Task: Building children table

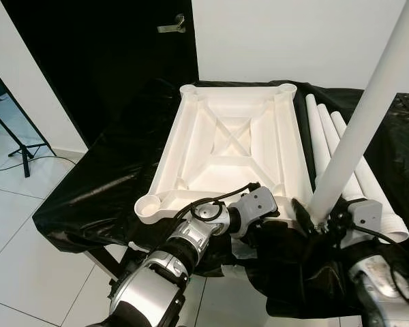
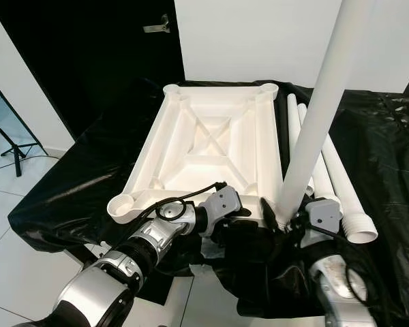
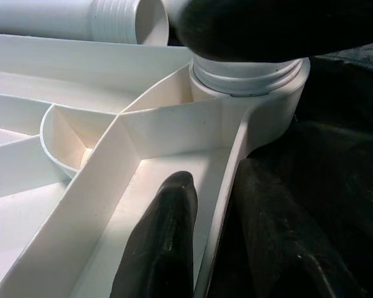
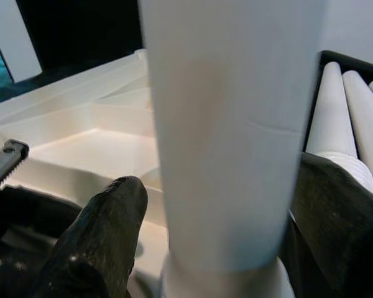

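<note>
Black plastic sheet (image 1: 102,184) over a table, white wall behind — white ribbed plastic tabletop (image 1: 232,146) lies upside down on it.

Right gripper (image 2: 294,219) open round a white plastic tube leg (image 2: 320,102), upright in the near right corner socket. Left gripper (image 3: 214,248) pinches the tabletop's near rim, one finger each side. Three spare white legs (image 1: 330,146) lie just beside the tabletop's right edge.

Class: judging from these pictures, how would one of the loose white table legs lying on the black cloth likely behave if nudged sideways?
The loose leg is a smooth round tube, so it would probably roll. It looks hollow at its open end, so likely light. Its neighbours lie alongside and may block it.
</note>
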`<state>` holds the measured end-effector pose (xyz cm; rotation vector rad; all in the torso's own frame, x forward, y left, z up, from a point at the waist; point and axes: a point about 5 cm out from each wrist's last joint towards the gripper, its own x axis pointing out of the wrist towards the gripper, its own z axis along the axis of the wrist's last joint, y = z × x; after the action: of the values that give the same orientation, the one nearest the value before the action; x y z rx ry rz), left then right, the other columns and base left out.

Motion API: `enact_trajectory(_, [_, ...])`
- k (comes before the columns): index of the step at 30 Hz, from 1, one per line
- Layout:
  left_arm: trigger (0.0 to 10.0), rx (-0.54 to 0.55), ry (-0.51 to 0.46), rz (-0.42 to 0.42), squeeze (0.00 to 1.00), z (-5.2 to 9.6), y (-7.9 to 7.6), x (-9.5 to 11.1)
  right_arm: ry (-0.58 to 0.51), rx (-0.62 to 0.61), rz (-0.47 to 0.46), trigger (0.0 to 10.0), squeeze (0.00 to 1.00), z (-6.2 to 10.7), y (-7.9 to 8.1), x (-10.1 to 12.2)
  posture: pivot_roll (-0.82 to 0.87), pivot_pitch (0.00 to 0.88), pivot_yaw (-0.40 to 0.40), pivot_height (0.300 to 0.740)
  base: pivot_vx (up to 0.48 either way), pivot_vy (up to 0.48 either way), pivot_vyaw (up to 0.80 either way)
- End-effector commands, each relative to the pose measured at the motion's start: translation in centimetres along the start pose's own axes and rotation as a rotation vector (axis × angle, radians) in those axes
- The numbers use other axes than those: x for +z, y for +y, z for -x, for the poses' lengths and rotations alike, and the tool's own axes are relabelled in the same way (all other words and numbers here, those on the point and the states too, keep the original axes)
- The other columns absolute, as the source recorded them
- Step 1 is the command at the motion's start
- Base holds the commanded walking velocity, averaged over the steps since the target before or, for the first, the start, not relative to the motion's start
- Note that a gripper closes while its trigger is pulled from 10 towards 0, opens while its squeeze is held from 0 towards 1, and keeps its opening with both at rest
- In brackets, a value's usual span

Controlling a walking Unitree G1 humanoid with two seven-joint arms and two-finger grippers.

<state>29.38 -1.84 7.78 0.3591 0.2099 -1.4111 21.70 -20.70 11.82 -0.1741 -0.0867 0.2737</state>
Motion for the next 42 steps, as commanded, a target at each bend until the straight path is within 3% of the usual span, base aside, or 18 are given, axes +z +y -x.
enact_trajectory(1, [10.0, 0.036, 0.156, 0.114, 0.0, 0.3, -1.7, -4.2, 0.015, 0.037, 0.009, 10.0, 0.0, 0.1, -0.2, -0.2, 0.08, 0.0, 0.041, 0.74, 0.0, 0.0, 0.0])
enact_trajectory(7, [10.0, 0.036, 0.155, 0.114, 0.0, 0.3, -1.7, -4.2, 0.032, 0.06, 0.04, 10.0, 0.0, 0.2, -1.4, 0.0, 0.08, 0.0, 0.044, 0.74, 0.0, 0.0, 0.0])
enact_trajectory(8, [10.0, 0.035, 0.155, 0.114, 0.0, 0.3, -1.7, -4.2, 0.037, 0.071, 0.041, 3.4, 0.0, 0.2, -1.8, 0.0, 0.08, 0.0, 0.044, 0.74, 0.0, 0.0, 0.0])
enact_trajectory(9, [10.0, 0.035, 0.155, 0.114, 0.0, 0.3, -1.7, -4.2, 0.037, 0.071, 0.041, 3.4, 0.0, 0.2, -1.8, 0.0, 0.08, 0.0, 0.044, 0.74, 0.0, 0.0, 0.0])
enact_trajectory(10, [10.0, 0.034, 0.155, 0.114, 0.0, 0.3, -1.7, -4.2, 0.043, 0.089, 0.03, 0.0, 0.0, 0.3, -1.9, 0.0, 0.08, 0.0, 0.045, 0.74, 0.0, 0.0, 0.0])
enact_trajectory(14, [10.0, 0.033, 0.155, 0.115, 0.0, 0.3, -1.7, -4.2, 0.044, 0.1, 0.013, 0.0, 0.0, 0.4, -1.6, 0.0, 0.08, 0.0, 0.045, 0.74, 0.0, 0.0, 0.0])
enact_trajectory(15, [10.0, 0.035, 0.154, 0.116, 0.0, 0.3, -1.7, -4.2, 0.018, 0.039, -0.048, 0.0, 0.0, 0.6, -0.7, 0.0, 0.08, 0.0, 0.043, 0.74, 0.0, 0.0, 0.0])
enact_trajectory(17, [10.0, 0.035, 0.154, 0.116, 0.0, 0.3, -1.7, -4.2, 0.018, 0.039, -0.048, 0.0, 0.0, 0.6, -0.7, 0.0, 0.08, 0.0, 0.043, 0.74, 0.0, 0.0, 0.0])
enact_trajectory(21, [10.0, 0.04, 0.155, 0.116, 0.0, 0.3, -1.6, -4.2, -0.004, -0.202, -0.105, 0.0, 0.0, 1.0, 0.3, -0.4, 0.09, 0.0, 0.042, 0.74, 0.0, 0.0, 0.0])
enact_trajectory(25, [10.0, 0.039, 0.157, 0.117, 0.0, 0.4, -1.7, -4.3, 0.001, -0.284, -0.114, 0.0, 0.0, 1.3, 0.6, -0.7, 0.08, 0.0, 0.044, 0.74, 0.0, 0.0, 0.0])
enact_trajectory(34, [10.0, 0.038, 0.158, 0.115, 0.0, 0.3, -1.6, -4.2, -0.001, -0.291, -0.116, 0.0, 0.0, 0.9, 0.5, -0.6, 0.08, 0.0, 0.043, 0.74, 0.0, 0.0, 0.0])
enact_trajectory(35, [10.0, 0.039, 0.157, 0.114, 0.0, 0.3, -1.6, -4.1, 0.0, -0.268, -0.12, 10.0, 0.0, 0.6, 0.6, -0.6, 0.08, 0.0, 0.043, 0.74, 0.0, 0.0, 0.0])
enact_trajectory(40, [10.0, 0.039, 0.154, 0.112, 0.0, 0.2, -1.6, -4.0, 0.014, -0.198, -0.109, 10.0, 0.0, 0.1, 1.3, -0.4, 0.08, 0.0, 0.041, 0.74, 0.0, 0.0, 0.0])
enact_trajectory(41, [10.0, 0.041, 0.155, 0.112, 0.0, 0.2, -1.6, -4.0, -0.007, -0.182, -0.105, 10.0, 1.0, -0.1, 1.3, -0.1, 0.08, 0.0, 0.039, 0.74, 0.0, 0.0, 0.0])
enact_trajectory(42, [10.0, 0.041, 0.155, 0.112, 0.0, 0.2, -1.6, -4.0, -0.007, -0.182, -0.105, 10.0, 1.0, -0.1, 1.3, -0.1, 0.08, 0.0, 0.039, 0.74, 0.0, 0.0, 0.0])
